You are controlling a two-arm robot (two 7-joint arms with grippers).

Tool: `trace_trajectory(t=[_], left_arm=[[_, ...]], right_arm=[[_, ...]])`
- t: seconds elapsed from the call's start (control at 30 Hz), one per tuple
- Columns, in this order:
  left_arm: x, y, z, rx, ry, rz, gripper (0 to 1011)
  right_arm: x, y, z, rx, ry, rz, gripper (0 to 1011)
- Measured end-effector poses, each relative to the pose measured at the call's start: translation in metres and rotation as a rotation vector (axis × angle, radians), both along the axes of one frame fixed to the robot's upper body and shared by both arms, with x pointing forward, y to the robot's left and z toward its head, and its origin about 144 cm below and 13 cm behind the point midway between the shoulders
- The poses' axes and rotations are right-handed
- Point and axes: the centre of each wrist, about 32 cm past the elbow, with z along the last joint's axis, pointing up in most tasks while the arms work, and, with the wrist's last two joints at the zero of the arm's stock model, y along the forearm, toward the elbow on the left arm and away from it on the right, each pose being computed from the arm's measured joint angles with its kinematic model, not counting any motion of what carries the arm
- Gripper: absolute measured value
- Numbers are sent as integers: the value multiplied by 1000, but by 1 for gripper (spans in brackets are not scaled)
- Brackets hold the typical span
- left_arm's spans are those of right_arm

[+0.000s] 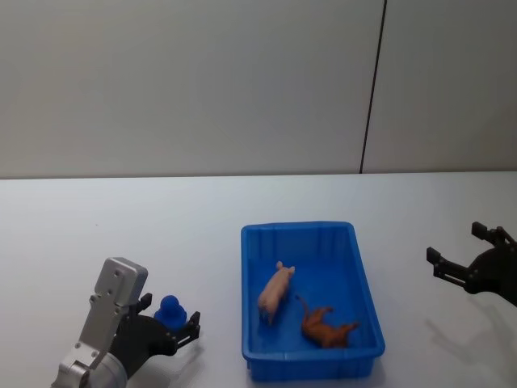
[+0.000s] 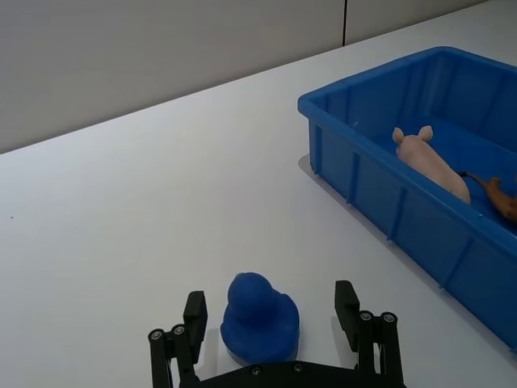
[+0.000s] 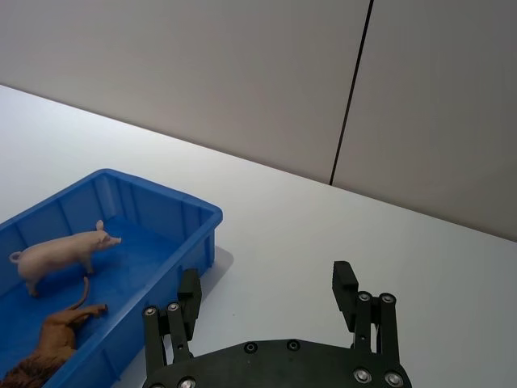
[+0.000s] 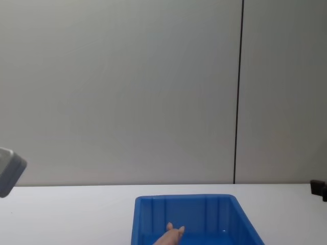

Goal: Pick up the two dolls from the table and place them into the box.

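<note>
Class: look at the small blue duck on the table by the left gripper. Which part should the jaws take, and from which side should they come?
Take the blue duck across its round body, below the head. The left gripper already straddles it, jaws open, one on each flank, so closing from there should work. The body is the widest part; the head is small and rounded and likelier to slip.

head: high, looks forward and down on desk (image 1: pixel 121 218), whole box (image 1: pixel 311 368) in frame
chest: low, level, faces wall, catches box far end
left wrist: close behind left claw (image 2: pixel 271 319)
right wrist: behind right claw (image 3: pixel 266 295)
shared: box
</note>
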Motion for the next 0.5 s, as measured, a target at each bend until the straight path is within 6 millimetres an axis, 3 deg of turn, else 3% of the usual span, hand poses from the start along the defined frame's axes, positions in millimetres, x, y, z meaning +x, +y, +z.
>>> trace_trajectory(t=[0.33,0.5], left_arm=[[12,7,-10,-2,12,-12,1001],[17,10,-14,-2,26,-19,917]], right_arm=[[0,0,0,0,0,0,1001],[0,0,0,0,0,0,1001]])
